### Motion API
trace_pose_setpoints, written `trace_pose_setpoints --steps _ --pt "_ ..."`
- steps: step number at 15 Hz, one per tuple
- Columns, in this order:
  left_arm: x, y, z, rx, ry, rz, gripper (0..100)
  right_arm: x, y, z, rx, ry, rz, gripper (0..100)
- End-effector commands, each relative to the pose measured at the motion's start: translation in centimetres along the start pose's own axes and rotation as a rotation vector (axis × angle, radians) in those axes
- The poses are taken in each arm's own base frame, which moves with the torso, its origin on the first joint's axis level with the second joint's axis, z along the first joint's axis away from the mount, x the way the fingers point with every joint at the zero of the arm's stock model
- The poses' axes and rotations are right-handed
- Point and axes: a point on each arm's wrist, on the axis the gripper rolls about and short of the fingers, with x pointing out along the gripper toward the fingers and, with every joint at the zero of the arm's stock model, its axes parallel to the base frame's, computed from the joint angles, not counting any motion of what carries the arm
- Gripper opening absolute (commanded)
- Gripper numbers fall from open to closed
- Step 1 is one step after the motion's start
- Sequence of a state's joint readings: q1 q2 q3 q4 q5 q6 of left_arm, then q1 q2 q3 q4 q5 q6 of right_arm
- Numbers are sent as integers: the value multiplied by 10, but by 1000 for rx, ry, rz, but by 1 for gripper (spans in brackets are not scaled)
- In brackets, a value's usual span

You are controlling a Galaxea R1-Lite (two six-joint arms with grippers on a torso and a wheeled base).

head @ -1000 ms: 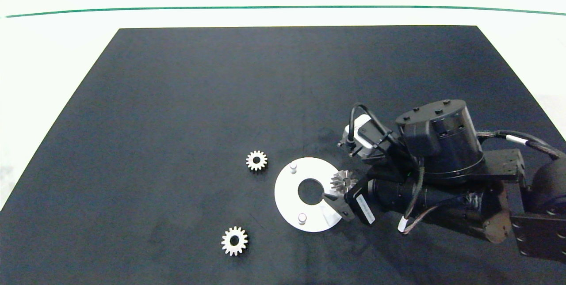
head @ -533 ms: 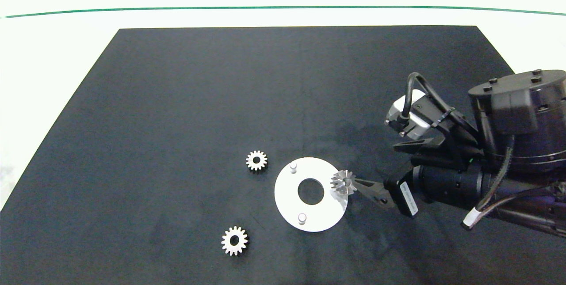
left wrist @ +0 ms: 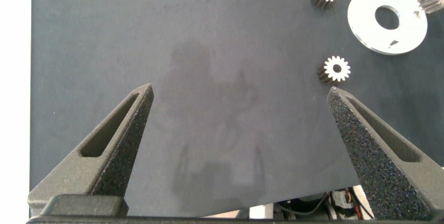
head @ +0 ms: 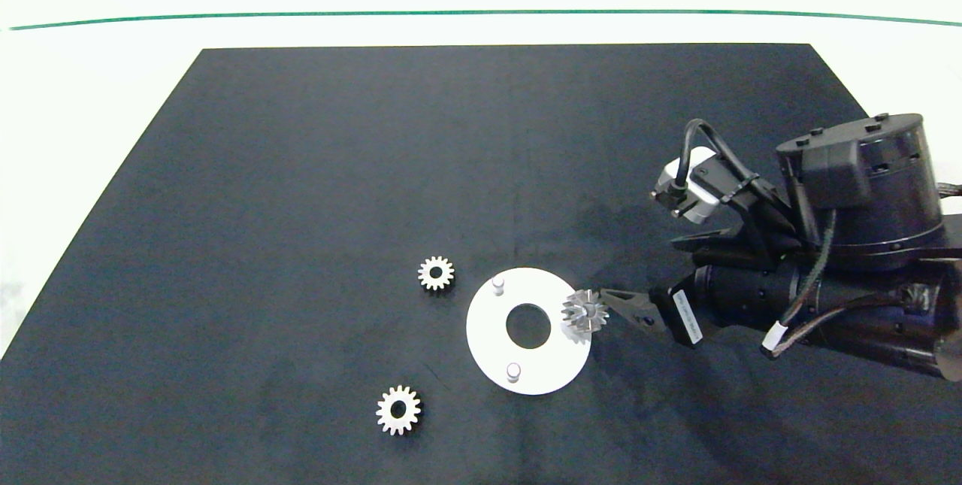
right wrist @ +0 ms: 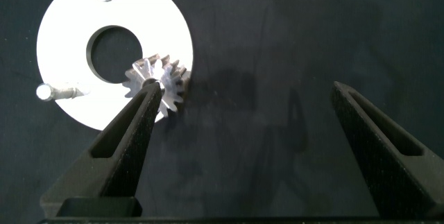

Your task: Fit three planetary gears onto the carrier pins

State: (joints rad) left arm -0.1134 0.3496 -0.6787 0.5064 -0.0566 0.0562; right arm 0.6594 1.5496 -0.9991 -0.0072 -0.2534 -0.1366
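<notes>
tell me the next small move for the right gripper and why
Probably nudge the tilted gear level so it drops flat on its peg. The right gripper is open, its fingers clear of that gear, which sits cocked at the edge of the white disc. The other two pegs are bare, and two gears lie on the mat.

Our right gripper reaches in low from the mat's right edge, fingers spread wide. Left gripper hangs parked, likewise spread.
</notes>
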Motion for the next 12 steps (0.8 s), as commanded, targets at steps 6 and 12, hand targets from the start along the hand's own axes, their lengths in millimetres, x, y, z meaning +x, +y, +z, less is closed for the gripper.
trace_pose_setpoints --steps 6,12 --pt "-2 0 -1 1 -6 -3 100 26 7 0 -9 49 10 100" --pt "-1 0 -2 1 -1 -3 100 25 7 2 -6 29 18 100"
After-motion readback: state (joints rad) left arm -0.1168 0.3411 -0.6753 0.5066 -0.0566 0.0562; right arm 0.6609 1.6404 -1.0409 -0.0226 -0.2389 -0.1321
